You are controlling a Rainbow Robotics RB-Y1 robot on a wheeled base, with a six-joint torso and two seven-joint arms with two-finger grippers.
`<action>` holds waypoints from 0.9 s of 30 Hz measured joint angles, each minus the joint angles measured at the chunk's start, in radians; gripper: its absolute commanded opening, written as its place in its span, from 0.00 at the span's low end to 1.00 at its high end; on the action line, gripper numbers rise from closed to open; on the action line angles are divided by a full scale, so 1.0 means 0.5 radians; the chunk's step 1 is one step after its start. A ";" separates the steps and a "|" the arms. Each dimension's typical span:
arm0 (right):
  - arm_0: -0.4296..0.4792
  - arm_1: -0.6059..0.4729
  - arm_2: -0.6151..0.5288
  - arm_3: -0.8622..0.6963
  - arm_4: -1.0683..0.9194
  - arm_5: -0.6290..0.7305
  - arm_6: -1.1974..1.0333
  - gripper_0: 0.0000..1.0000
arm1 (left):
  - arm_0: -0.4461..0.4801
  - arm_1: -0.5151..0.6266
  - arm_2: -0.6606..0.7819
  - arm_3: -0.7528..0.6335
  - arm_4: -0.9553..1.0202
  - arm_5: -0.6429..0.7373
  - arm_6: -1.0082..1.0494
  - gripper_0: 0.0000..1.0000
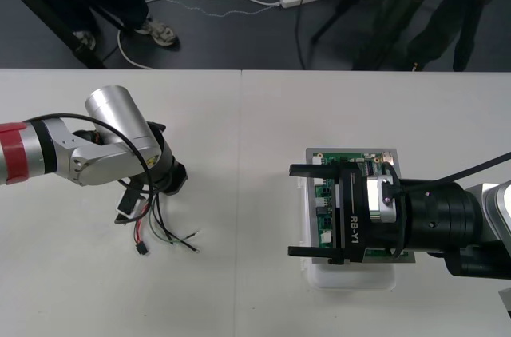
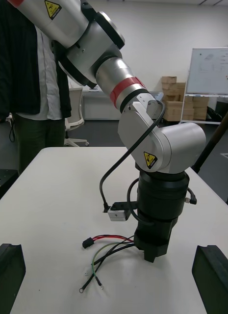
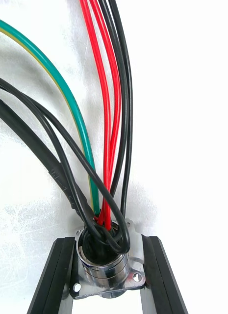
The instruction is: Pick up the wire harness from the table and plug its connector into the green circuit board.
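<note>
My left gripper (image 3: 108, 241) is clamped on the metal socket (image 3: 106, 269) of the harness (image 1: 158, 224), at the table (image 1: 239, 129) well left of the green circuit board (image 1: 343, 160) — its wires (image 2: 111, 245) fan from the socket toward the near edge, black plug (image 1: 142, 249) lying free. My right gripper (image 1: 315, 211) hovers wide open over the board.

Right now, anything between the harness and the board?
Yes: the right hand hangs open directly over the green circuit board, covering most of it. Otherwise the path across the table looks open. The left hand is shut on the socket of the harness.
</note>
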 measured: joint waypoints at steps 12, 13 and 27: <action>0.001 0.000 0.000 0.000 -0.009 0.000 0.000 1.00 | -0.002 0.020 0.084 -0.112 0.052 -0.047 0.000 0.00; 0.001 0.000 0.000 0.000 -0.012 0.000 0.000 1.00 | -0.002 0.028 0.096 -0.131 0.063 -0.053 0.000 0.00; 0.001 0.000 0.000 0.000 -0.050 -0.002 0.000 1.00 | 0.042 0.158 0.420 -0.319 0.207 -0.235 0.000 0.00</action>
